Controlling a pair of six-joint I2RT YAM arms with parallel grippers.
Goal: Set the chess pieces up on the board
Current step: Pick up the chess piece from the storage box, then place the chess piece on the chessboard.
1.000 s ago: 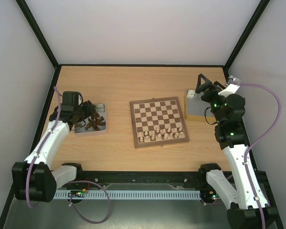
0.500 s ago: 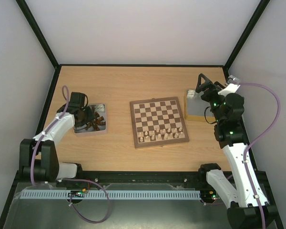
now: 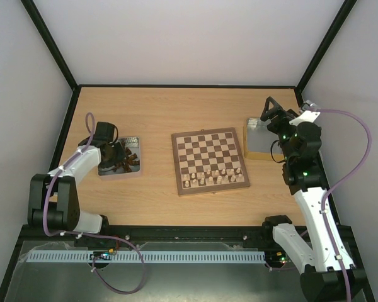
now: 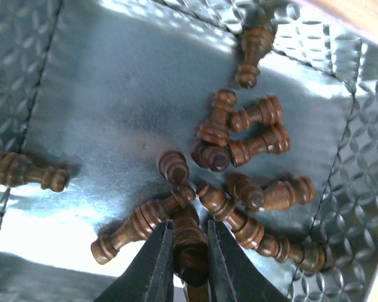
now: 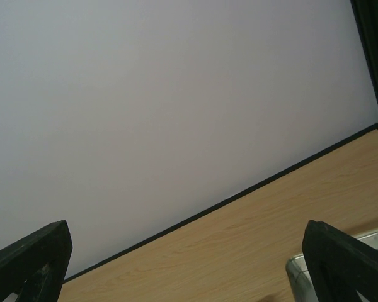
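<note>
Wood chess pieces (image 4: 215,124) on embossed metal tray (image 4: 113,94)

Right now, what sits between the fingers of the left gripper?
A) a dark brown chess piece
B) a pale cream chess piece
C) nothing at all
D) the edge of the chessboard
A: in the left wrist view, the left gripper has its fingers pressed on both sides of a dark brown chess piece in the metal tray.
</note>
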